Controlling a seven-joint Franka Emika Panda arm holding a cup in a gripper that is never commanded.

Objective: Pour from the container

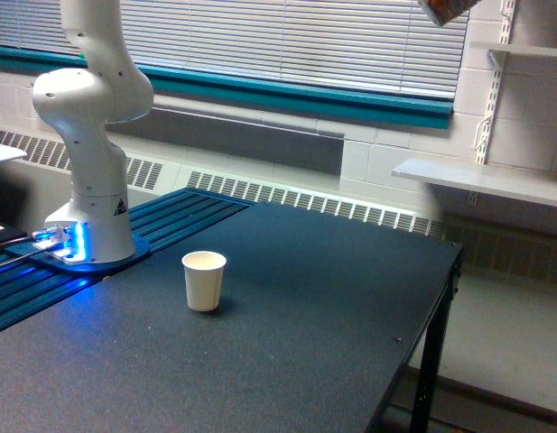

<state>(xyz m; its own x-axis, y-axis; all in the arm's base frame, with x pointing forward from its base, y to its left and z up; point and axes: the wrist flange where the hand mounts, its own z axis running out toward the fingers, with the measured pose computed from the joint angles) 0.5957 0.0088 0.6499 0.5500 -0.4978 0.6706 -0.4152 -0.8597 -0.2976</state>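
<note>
At the very top edge of the exterior view, toward its right, the lower part of the container [447,10] shows: a clear rounded piece with brown bits inside, high above the table and cut off by the frame. Whatever holds it lies outside the picture, so my gripper is not visible. A white paper cup [204,280] stands upright and open on the dark table [332,325], left of centre and far below and to the left of the container. The cup's inside looks pale; I cannot tell its contents.
The arm's white base [90,180] stands on a blue-lit mount at the table's left. The table's right edge [445,298] drops to the floor. Behind are window blinds, a radiator grille and a white wall shelf [495,180] at the right.
</note>
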